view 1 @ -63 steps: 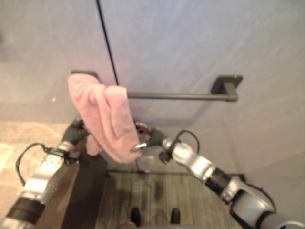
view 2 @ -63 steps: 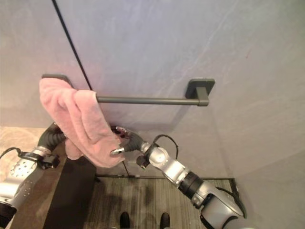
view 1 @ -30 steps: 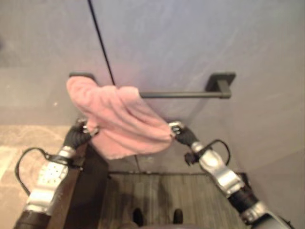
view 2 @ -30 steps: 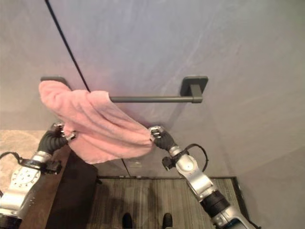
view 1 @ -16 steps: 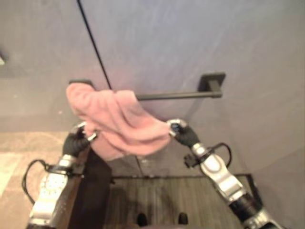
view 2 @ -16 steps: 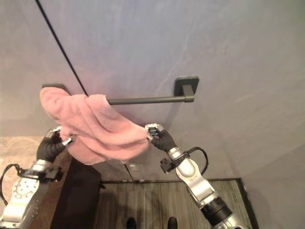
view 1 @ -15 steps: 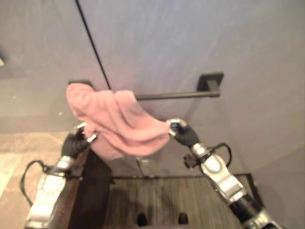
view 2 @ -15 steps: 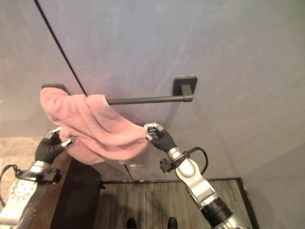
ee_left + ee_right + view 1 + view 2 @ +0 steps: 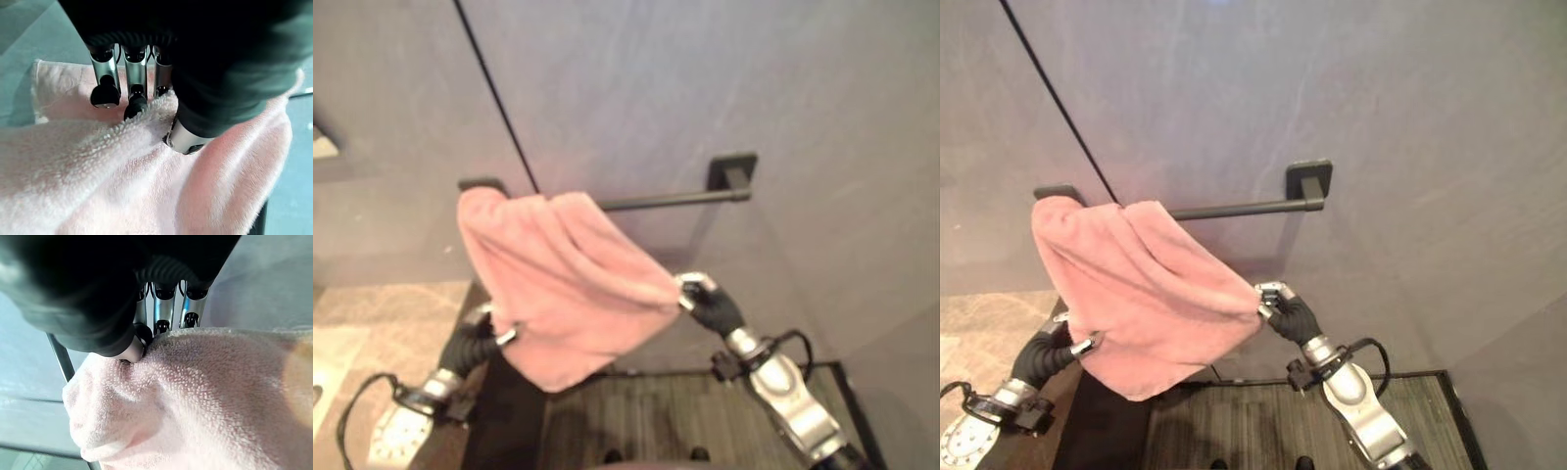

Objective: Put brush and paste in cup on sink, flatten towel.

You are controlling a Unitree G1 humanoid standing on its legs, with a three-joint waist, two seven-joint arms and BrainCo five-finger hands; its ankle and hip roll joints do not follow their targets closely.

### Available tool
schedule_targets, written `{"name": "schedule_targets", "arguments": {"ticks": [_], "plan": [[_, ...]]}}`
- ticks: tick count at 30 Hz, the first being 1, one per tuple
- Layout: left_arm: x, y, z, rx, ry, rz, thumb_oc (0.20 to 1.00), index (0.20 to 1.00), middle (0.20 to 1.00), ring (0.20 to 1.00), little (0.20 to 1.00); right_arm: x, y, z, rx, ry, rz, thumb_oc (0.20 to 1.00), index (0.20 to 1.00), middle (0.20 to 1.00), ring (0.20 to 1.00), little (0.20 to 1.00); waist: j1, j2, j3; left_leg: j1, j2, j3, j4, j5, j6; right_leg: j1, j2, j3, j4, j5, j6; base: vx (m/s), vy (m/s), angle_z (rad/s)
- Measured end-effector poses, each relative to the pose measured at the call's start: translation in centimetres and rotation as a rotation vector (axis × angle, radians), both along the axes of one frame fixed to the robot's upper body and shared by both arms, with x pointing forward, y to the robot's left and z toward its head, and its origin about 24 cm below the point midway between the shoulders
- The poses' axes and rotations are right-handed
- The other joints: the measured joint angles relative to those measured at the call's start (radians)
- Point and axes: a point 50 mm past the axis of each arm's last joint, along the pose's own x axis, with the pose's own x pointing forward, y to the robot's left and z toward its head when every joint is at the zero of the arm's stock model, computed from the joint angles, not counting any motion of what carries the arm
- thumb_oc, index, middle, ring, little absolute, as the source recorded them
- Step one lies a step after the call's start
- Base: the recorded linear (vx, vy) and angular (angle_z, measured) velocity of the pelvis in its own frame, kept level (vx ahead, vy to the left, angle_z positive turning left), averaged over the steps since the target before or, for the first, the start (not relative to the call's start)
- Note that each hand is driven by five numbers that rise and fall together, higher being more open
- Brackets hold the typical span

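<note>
In front of you a dark towel bar (image 9: 1234,209) on a grey wall (image 9: 1381,117), its square bracket (image 9: 1309,179) at the right end, a thin black line (image 9: 1058,103) slanting down the wall, ribbed dark floor (image 9: 646,421) below, perhaps a mat, beige countertop at your left.

No legible text, label or number on any surface in view.

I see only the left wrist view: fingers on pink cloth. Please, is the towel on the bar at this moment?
Observer: Yes. The pink towel hangs bunched over the left end of the dark bar.
Operator: Where is the other hand?
Observer: The right hand pinches the towel's right edge, below the bar.
Operator: And my left hand, where on the towel?
Observer: The left hand grips the lower left edge.
</note>
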Motion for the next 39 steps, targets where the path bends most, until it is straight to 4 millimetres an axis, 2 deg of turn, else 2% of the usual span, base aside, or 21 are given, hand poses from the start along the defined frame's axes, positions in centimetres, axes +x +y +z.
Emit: {"name": "schedule_targets", "arguments": {"ticks": [6, 8, 9, 11, 12, 14, 18, 19, 21, 22, 26, 27, 29, 30, 31, 32, 34, 35, 37, 38, 39], "plan": [[0.3, -0.2, 0.6, 0.006, -0.012, -0.024, 0.2, 0.2, 0.2, 0.2, 0.2, -0.2, -0.1, 0.0, 0.023, 0.002, -0.018, 0.2, 0.2, 0.2, 0.2, 0.2, -0.001, 0.0, 0.001, 0.006, 0.0, -0.023, -0.003, -0.001, 0.001, 0.017, -0.002, -0.022, 0.0, -0.008, -0.002, 0.01, -0.004, 0.11], [0.5, -1.5, 2.6, -0.054, -0.11, -0.071, 0.2, 0.2, 0.2, 0.2, 0.2, -0.6, 0.3, 1.4, 0.089, -0.044, -0.001, 0.2, 0.2, 0.2, 0.2, 0.2, 0.0, 0.002, 0.002, 0.005, -0.003, -0.024, -0.003, -0.001, 0.001, 0.016, -0.004, -0.023, 0.0, -0.008, -0.002, 0.01, -0.005, 0.02], [0.5, -1.6, 2.8, -0.093, -0.131, -0.061, 0.2, 0.2, 0.2, 0.2, 0.2, -0.7, 0.4, 2.0, 0.1, -0.073, 0.009, 0.2, 0.2, 0.2, 0.2, 0.2, -0.001, 0.004, 0.002, 0.006, -0.004, -0.024, -0.003, -0.002, 0.001, 0.016, -0.005, -0.022, 0.0, -0.009, -0.001, 0.0, 0.0, 0.0], [0.8, -1.6, 3.0, -0.073, -0.141, -0.063, 0.2, 0.2, 0.2, 0.2, 0.2, -0.6, 0.5, 2.7, 0.122, -0.109, 0.006, 0.2, 0.2, 0.2, 0.2, 0.2, 0.003, 0.009, 0.001, 0.007, -0.003, -0.024, -0.003, -0.002, 0.002, 0.018, -0.005, -0.023, 0.0, -0.009, -0.002, 0.0, 0.0, 0.0], [0.8, -1.4, 4.2, -0.022, -0.177, -0.078, 0.2, 0.2, 0.2, 0.2, 0.2, -0.5, 0.6, 2.9, 0.13, -0.119, -0.001, 0.2, 0.2, 0.2, 0.2, 0.2, 0.003, 0.009, 0.002, 0.005, -0.004, -0.024, -0.002, -0.002, 0.002, 0.016, -0.005, -0.023, 0.0, -0.009, -0.001, 0.0, 0.0, 0.0], [0.5, -1.1, 5.0, -0.074, -0.238, -0.041, 0.2, 0.2, 0.2, 0.2, 0.2, -0.7, 0.6, 3.2, 0.135, -0.13, 0.003, 0.2, 0.2, 0.2, 0.2, 0.2, 0.002, 0.014, 0.003, 0.005, -0.007, -0.023, -0.001, -0.001, 0.002, 0.015, -0.008, -0.02, 0.0, -0.008, -0.001, 0.01, 0.001, -0.02], [0.6, -0.5, 5.2, -0.094, -0.271, 0.027, 0.2, 0.2, 0.2, 0.2, 0.2, -0.6, 0.8, 4.1, 0.166, -0.167, 0.013, 0.2, 0.2, 0.2, 0.2, 0.2, 0.007, 0.02, 0.002, 0.005, -0.009, -0.024, 0.001, -0.003, 0.003, 0.015, -0.01, -0.023, 0.0, -0.007, 0.001, 0.0, 0.0, 0.0], [0.8, -0.3, 4.5, -0.173, -0.285, 0.09, 0.2, 0.2, 0.2, 0.2, 0.2, -0.6, 0.8, 4.2, 0.185, -0.166, 0.014, 0.2, 0.2, 0.2, 0.2, 0.2, 0.004, 0.023, 0.001, 0.005, -0.01, -0.023, 0.001, -0.003, 0.004, 0.015, -0.011, -0.023, 0.0, -0.007, 0.0, 0.0, 0.0, 0.0], [1.4, -0.1, 3.9, -0.135, -0.251, 0.109, 0.2, 0.2, 0.2, 0.2, 0.2, -0.3, 0.9, 4.0, 0.184, -0.155, 0.011, 0.2, 0.2, 0.2, 0.2, 0.2, 0.012, 0.025, 0.0, 0.005, -0.009, -0.024, 0.001, -0.003, 0.004, 0.015, -0.01, -0.023, 0.0, -0.008, -0.001, 0.0, 0.0, 0.0], [1.2, -0.1, 5.2, -0.098, -0.295, 0.094, 0.2, 0.2, 0.2, 0.2, 0.2, -0.4, 1.0, 4.6, 0.198, -0.176, 0.025, 0.2, 0.2, 0.2, 0.2, 0.2, 0.013, 0.023, 0.006, 0.002, -0.009, -0.024, 0.001, -0.003, 0.004, 0.012, -0.01, -0.023, 0.0, -0.008, -0.001, 0.04, -0.021, -0.01], [1.8, -0.3, 7.3, -0.087, -0.42, 0.097, 0.2, 0.2, 0.2, 0.2, 0.2, -0.3, 1.1, 5.5, 0.225, -0.215, 0.031, 0.2, 0.2, 0.2, 0.2, 0.2, 0.014, 0.023, 0.008, 0.005, -0.01, -0.025, 0.001, -0.004, 0.005, 0.017, -0.012, -0.026, 0.0, -0.008, 0.0, 0.03, -0.031, 0.02], [1.8, -0.2, 7.5, -0.099, -0.432, 0.105, 0.2, 0.2, 0.2, 0.2, 0.2, -0.3, 1.1, 5.6, 0.227, -0.218, 0.033, 0.2, 0.2, 0.2, 0.2, 0.2, 0.013, 0.023, 0.008, 0.005, -0.011, -0.025, 0.001, -0.004, 0.005, 0.016, -0.012, -0.025, 0.0, -0.009, 0.0, 0.01, -0.019, -0.03], [2.4, -0.3, 5.5, -0.234, -0.386, 0.156, 0.2, 0.2, 0.2, 0.2, 0.2, -0.2, 0.9, 4.8, 0.224, -0.176, 0.017, 0.2, 0.2, 0.2, 0.2, 0.2, 0.008, 0.03, 0.005, 0.006, -0.012, -0.024, 0.001, -0.004, 0.005, 0.017, -0.013, -0.023, 0.0, -0.011, 0.004, 0.01, -0.016, -0.01], [2.6, -0.3, 5.1, -0.175, -0.345, 0.151, 0.2, 0.2, 0.2, 0.2, 0.2, -0.1, 0.8, 4.6, 0.221, -0.163, 0.012, 0.2, 0.2, 0.2, 0.2, 0.2, 0.008, 0.028, 0.007, 0.005, -0.01, -0.023, 0.001, -0.004, 0.005, 0.015, -0.013, -0.023, 0.0, -0.011, 0.004, 0.04, -0.052, -0.02], [2.5, -0.2, 5.9, -0.072, -0.34, 0.113, 0.2, 0.2, 0.2, 0.2, 0.2, -0.2, 0.9, 5.0, 0.224, -0.177, 0.018, 0.2, 0.2, 0.2, 0.2, 0.2, 0.008, 0.023, 0.013, 0.002, -0.009, -0.023, 0.001, -0.004, 0.005, 0.012, -0.009, -0.022, 0.0, -0.011, 0.003, 0.03, -0.045, -0.03], [2.4, -0.2, 6.3, -0.07, -0.357, 0.103, 0.2, 0.2, 0.2, 0.2, 0.2, -0.3, 0.7, 5.2, 0.223, -0.188, 0.018, 0.2, 0.2, 0.2, 0.2, 0.2, 0.004, 0.023, 0.014, 0.002, -0.009, -0.023, 0.001, -0.004, 0.005, 0.012, -0.01, -0.021, 0.0, -0.011, 0.004, 0.05, -0.062, -0.01], [2.0, -0.7, 7.1, -0.226, -0.436, 0.111, 0.2, 0.2, 0.2, 0.2, 0.2, -0.5, -0.1, 6.0, 0.243, -0.236, -0.014, 0.2, 0.2, 0.2, 0.2, 0.2, -0.005, 0.023, 0.014, 0.003, -0.011, -0.022, 0.001, -0.005, 0.005, 0.013, -0.013, -0.022, 0.0, -0.012, 0.005, 0.02, -0.044, 0.02], [2.4, -1.3, 6.2, -0.305, -0.425, 0.114, 0.2, 0.2, 0.2, 0.2, 0.2, 0.0, -0.7, 5.7, 0.243, -0.235, -0.063, 0.2, 0.2, 0.2, 0.2, 0.2, -0.006, 0.026, 0.013, 0.005, -0.012, -0.021, 0.001, -0.006, 0.005, 0.016, -0.014, -0.022, 0.0, -0.013, 0.004, 0.01, -0.052, 0.01], [2.8, -1.3, 5.3, -0.146, -0.321, 0.047, 0.2, 0.2, 0.2, 0.2, 0.2, 0.9, -0.7, 3.9, 0.232, -0.165, -0.1, 0.2, 0.2, 0.2, 0.2, 0.2, -0.013, 0.021, 0.011, 0.006, -0.006, -0.019, 0.001, -0.006, 0.004, 0.015, -0.009, -0.02, 0.0, -0.015, 0.004, 0.01, -0.05, -0.05], [3.0, -1.3, 5.3, -0.024, -0.279, -0.01, 0.2, 0.2, 0.2, 0.2, 0.2, 1.0, -0.6, 2.4, 0.153, -0.092, -0.098, 0.2, 0.2, 0.2, 0.2, 0.2, -0.019, 0.025, 0.015, 0.006, -0.005, -0.016, 0.002, -0.006, 0.004, 0.013, -0.008, -0.017, 0.0, -0.014, 0.003, 0.02, -0.051, -0.08], [3.0, -1.5, 5.7, -0.008, -0.287, -0.027, 0.2, 0.2, 0.2, 0.2, 0.2, 0.6, -0.6, 2.2, 0.125, -0.08, -0.084, 0.2, 0.2, 0.2, 0.2, 0.2, -0.021, 0.031, 0.018, 0.004, -0.006, -0.014, 0.001, -0.006, 0.004, 0.011, -0.009, -0.016, 0.0, -0.014, 0.004, 0.02, -0.051, -0.05]]}}
